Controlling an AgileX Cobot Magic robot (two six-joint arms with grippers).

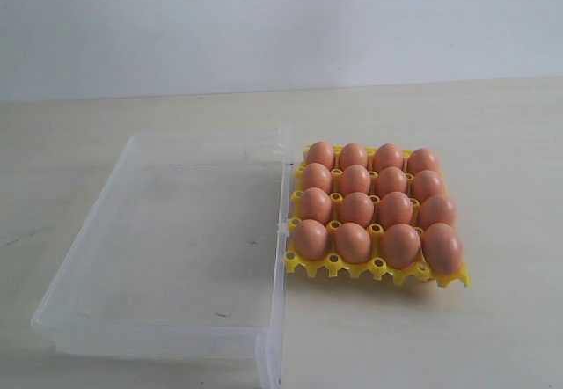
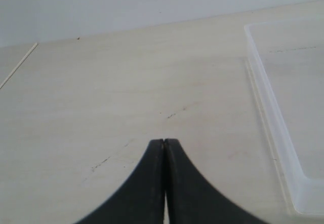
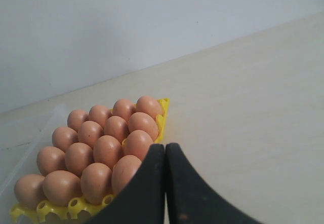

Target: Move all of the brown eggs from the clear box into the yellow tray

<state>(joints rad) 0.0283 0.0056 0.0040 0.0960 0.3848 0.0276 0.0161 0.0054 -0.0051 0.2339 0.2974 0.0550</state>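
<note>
Here, the left hand [image 2: 164, 142] is pinched fully closed, its two dark fingers [image 2: 147, 183] pressed flat together with nothing between them, poised above the bare surface [image 2: 116, 92]. Off to one side of it run a long side and a rounded corner of the clear box [image 2: 271, 112], apart from the fingers. The right hand [image 3: 165, 145] is likewise closed tight, tip against tip, gripping nothing. It hangs over the surface just beside a corner of the yellow tray [image 3: 163, 115], and its fingers hide part of the nearest egg in that view.

The brown eggs [image 3: 107, 150] all sit in the tray, sixteen of them in four rows of four, each in its own cup, with neighbours touching or nearly so. In the exterior view the tray lies about midway across the surface, well short of the far edge where the pale wall [image 1: 281, 19] rises. The box rests flat on the surface on the left arm's side of the tray, one long side close against the tray's edge; whether they touch I cannot tell. The box stretches nearer to the camera than the tray does.
</note>
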